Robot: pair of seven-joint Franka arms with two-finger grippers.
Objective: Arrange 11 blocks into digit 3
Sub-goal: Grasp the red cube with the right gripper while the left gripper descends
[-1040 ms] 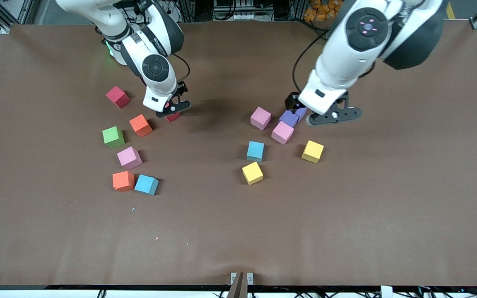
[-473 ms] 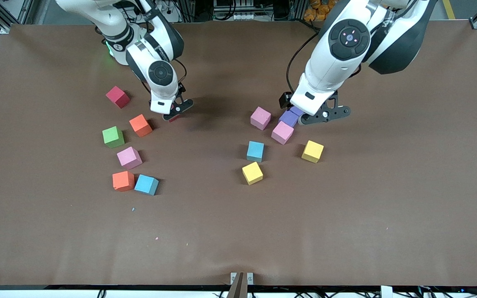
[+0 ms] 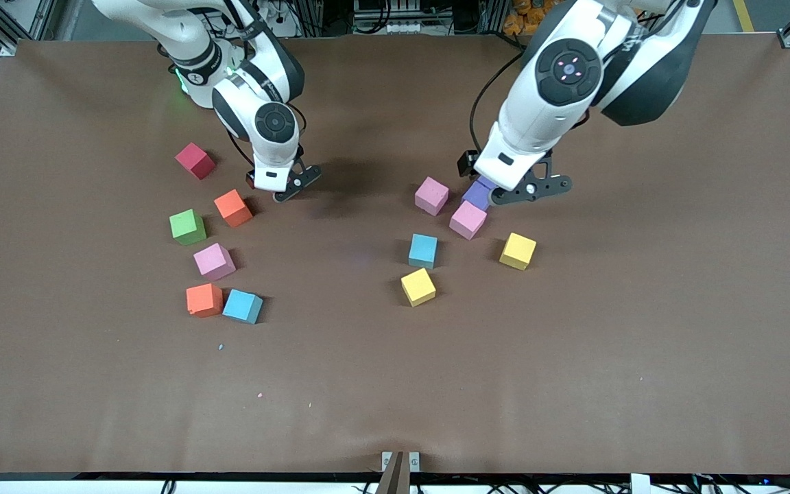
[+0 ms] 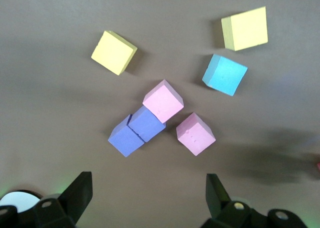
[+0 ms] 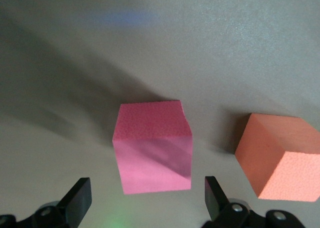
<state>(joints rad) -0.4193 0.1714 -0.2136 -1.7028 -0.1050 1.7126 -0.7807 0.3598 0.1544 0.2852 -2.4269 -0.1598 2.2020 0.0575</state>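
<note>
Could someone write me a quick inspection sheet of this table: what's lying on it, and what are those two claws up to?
Surface: brown table, a few tiny crumbs on it.
Job's things: loose foam blocks, no digit formed yet. One cluster toward the right arm's end: red block, orange, green, pink, orange, blue, plus a pink block under the right gripper. A second cluster toward the left arm's end: two pink, blue, two yellow.
Clutter: two purple cubes, touching, against a pink block.
Grippers: left gripper open over the purple cubes; right gripper open over the pink block; neither holds anything.
Cables: black cable along the left arm.
Surroundings: metal framing and equipment past the table's edge.
</note>
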